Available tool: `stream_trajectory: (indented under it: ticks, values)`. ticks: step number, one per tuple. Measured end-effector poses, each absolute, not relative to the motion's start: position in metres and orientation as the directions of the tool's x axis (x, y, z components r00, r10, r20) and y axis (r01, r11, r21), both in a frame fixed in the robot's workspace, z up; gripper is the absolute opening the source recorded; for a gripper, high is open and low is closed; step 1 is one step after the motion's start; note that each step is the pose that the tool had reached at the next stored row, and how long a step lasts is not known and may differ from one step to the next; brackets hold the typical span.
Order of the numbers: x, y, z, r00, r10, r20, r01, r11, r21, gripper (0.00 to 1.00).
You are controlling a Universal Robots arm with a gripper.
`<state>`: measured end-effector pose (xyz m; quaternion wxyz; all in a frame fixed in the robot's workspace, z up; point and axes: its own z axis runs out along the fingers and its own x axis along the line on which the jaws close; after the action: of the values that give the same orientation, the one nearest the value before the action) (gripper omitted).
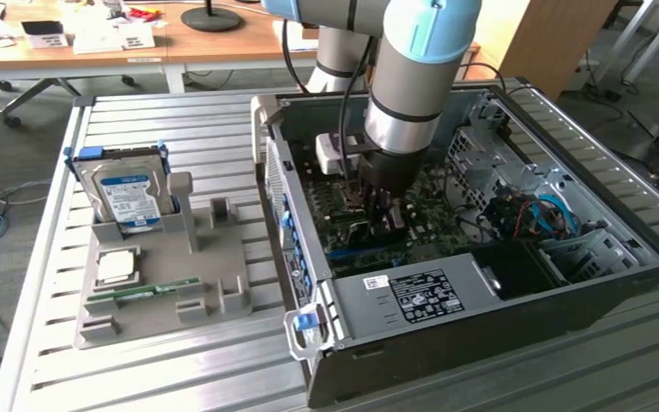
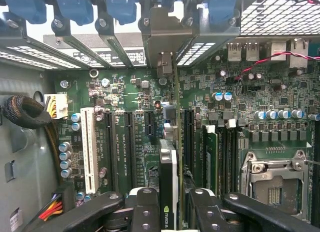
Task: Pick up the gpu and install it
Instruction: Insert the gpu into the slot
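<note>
The gpu (image 2: 168,182) stands edge-on over the green motherboard (image 2: 125,92), a thin card with a dark face and a logo near my fingers. Its silver end bracket (image 2: 162,40) reaches the rear slot openings of the case. My gripper (image 2: 172,214) is shut on the card, one black finger (image 2: 145,207) on each side of it. In the exterior view the gripper (image 1: 383,213) is down inside the open computer case (image 1: 421,296), low over the motherboard. Whether the card's lower edge sits in a slot I cannot tell.
A white expansion slot (image 2: 89,149) and black slots lie beside the card; memory sticks (image 2: 212,157) and a CPU socket (image 2: 272,177) are on its other side. At the exterior view's left, a grey holder (image 1: 158,296) carries a hard drive (image 1: 129,193), a chip (image 1: 117,264) and a memory stick (image 1: 147,292).
</note>
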<state>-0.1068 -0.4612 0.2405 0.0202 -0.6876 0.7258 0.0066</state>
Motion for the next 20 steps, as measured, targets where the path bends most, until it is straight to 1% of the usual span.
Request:
stream_trajectory:
  ticks: [16, 18, 19, 20]
  values:
    - [-0.1071, -0.461, 0.2399, -0.055, -0.998, -0.04, -0.998, 0.055, -0.019, 0.28]
    - [-0.1068, -0.4611, 0.2404, -0.054, -0.998, -0.039, -0.998, 0.055, -0.018, 0.4]
    - [-0.1068, -0.4612, 0.2404, -0.054, -0.998, -0.038, -0.998, 0.055, -0.018, 0.4]
    - [-0.1068, -0.4612, 0.2404, -0.054, -0.998, -0.038, -0.998, 0.055, -0.018, 0.47]
